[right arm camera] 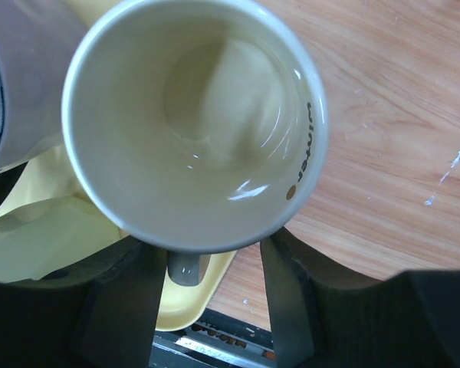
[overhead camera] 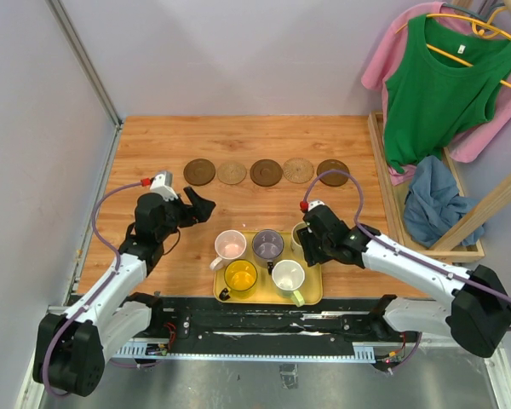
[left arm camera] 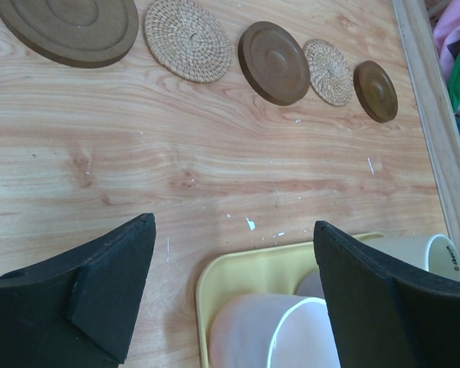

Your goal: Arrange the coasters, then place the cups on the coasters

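Between the fingers of the right pincer (right arm camera: 207,264), the small handle (right arm camera: 185,268) of the cream cup (right arm camera: 192,115) is sitting, and the jaws are standing partway apart on either side of it, with a gap showing, so nothing is being gripped yet. Directly ahead of that pincer the cup is resting upright, its mouth open to the wrist camera, at the corner of the yellow tray (right arm camera: 31,238). The purple-grey cup (right arm camera: 15,84) is crowding it just to the pincer's left, while bare desk (right arm camera: 383,153) is lying to its right. Farther out on the same tray, the pink cup (overhead camera: 231,244), the yellow cup (overhead camera: 240,276) and the green-white cup (overhead camera: 288,275) are waiting. Well beyond the pincer, the five coasters (overhead camera: 266,172) are lying in a neat row, dark and tan alternating, all bare. The left pincer (left arm camera: 234,230) is hanging wide open over the desk, holding nothing, with the tray's corner just under it. Arranging is looking finished, so the step in hand is judged to be grasping the first cup. Next, the right pincer is needing to pinch the handle firmly, raise the cup clear of the tray rim without nudging its purple-grey neighbour, and carry it to the nearest coaster, the dark end coaster (overhead camera: 333,172).
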Robot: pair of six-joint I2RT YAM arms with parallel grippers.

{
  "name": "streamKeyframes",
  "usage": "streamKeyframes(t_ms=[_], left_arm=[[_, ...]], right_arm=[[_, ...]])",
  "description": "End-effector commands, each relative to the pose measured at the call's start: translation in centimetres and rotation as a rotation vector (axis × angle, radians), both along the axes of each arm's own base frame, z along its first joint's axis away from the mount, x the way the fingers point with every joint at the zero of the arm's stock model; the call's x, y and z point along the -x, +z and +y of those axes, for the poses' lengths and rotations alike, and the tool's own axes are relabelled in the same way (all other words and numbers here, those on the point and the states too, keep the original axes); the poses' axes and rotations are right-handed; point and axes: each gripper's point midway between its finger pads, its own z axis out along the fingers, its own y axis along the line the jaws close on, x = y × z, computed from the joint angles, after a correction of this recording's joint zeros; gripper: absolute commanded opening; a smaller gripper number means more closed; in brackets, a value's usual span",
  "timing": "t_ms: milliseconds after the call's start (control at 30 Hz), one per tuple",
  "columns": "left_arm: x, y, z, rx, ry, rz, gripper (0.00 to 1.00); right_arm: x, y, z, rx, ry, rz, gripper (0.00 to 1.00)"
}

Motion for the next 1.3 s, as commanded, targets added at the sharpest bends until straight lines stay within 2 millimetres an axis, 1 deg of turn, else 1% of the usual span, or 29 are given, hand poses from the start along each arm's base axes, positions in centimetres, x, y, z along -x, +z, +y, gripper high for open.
streamKeyframes(t_ms=[0,233,633,933,1167,1267], left_arm=[[0.0,-0.1,-0.1,0.004,-0.013,-0.014,0.87],[0.1,-0.4,0.0,-0.001,-0.01,-0.012,0.87],[0.6,-0.8,0.1,0.001,-0.008,-0.009,0.87],[0.8,-0.9,0.2,0.001,-0.002,-0.008,0.87],[0.8,-0.8,0.2,0.004,0.0,-0.01,0.87],[0.8,-0.7,0.2,0.005,0.0,-0.011,0.87]], right_arm=[[-0.3,-0.7,-0.4,0.04,-0.055,-0.022,0.5],[-0.3,-0.9,-0.5,0.046,-0.091,-0.049,0.45],[0.3,-2.0,-0.8,0.079,-0.105,-0.042,0.4],[0.1,-2.1,0.0,0.071,-0.088,-0.046,0.38],[0.3,-2.6,0.2,0.075,-0.08,-0.033,0.32],[0.4,-2.7,0.2,0.074,-0.078,-0.031,0.27]])
